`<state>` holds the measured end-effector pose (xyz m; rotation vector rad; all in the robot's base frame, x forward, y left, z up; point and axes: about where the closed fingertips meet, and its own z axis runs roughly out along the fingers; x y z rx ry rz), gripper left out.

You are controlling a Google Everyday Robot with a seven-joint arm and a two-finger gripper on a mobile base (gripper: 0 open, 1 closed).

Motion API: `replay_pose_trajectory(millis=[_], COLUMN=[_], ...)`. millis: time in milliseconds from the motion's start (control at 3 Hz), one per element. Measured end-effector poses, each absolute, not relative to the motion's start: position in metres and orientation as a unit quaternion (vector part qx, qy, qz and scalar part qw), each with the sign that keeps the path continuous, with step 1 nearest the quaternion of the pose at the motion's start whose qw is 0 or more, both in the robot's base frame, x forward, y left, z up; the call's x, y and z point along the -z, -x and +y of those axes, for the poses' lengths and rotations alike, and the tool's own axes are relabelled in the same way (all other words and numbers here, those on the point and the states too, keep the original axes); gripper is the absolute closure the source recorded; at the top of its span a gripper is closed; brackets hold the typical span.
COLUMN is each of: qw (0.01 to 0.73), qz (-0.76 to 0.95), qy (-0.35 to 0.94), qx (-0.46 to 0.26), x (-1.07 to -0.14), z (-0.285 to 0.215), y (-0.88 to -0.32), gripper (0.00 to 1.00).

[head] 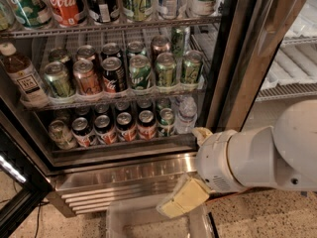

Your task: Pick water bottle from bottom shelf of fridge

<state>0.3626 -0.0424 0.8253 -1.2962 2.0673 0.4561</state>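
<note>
The fridge [124, 175] stands with its door open, its wire racks full of drinks. The water bottle [186, 114], small, clear and ribbed, stands upright at the right end of the bottom shelf [124, 145], next to a row of soda cans [126, 125]. My gripper [179, 200], pale yellow, hangs from the white arm [247, 157] in front of the louvred base. It is below the bottle, apart from it and holding nothing.
A brown tea bottle [22, 76] stands at the left of the middle rack beside more cans [140, 71]. A clear plastic bin [143, 222] sits on the floor under the gripper. The door's edge [15, 202] juts out at lower left. A dark door post [247, 58] stands right of the bottle.
</note>
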Motion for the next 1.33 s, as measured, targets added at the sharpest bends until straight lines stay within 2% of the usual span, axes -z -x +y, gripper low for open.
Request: replay_pose_trajectory(millis=[667,1333], qw=[0.318,0.352], qz=[0.802,0.854], qy=[0.473,0.358], qx=[-0.180,-0.137], x=[-0.783,-0.725], z=[-0.022,-0.047], y=[-0.363,-0.424], gripper=[0.00,0.00])
